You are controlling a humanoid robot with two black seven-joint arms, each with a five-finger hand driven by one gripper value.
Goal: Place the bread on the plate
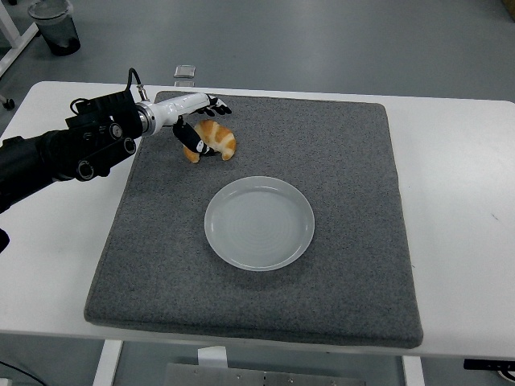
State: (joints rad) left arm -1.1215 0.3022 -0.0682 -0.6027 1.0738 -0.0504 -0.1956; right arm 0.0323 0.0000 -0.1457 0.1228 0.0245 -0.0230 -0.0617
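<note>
I am reaching in with my left hand [195, 121] over the far left part of the grey mat [346, 265], and it is closing around the croissant [216, 138]: my fingers are curving over its far side while my thumb is pressing against its near left end. I judge this a grasp taking hold, though whether the croissant is lifting off the mat I cannot tell. The croissant is lying just to the right of my palm, its long axis running roughly left to right and tilting a little toward me at its right end. Further right and nearer to me, well apart from my hand, the round plate [259, 223] is sitting on the mat with nothing on it. So the carry I am planning runs rightward and back toward my body. My right hand is not showing.
</note>
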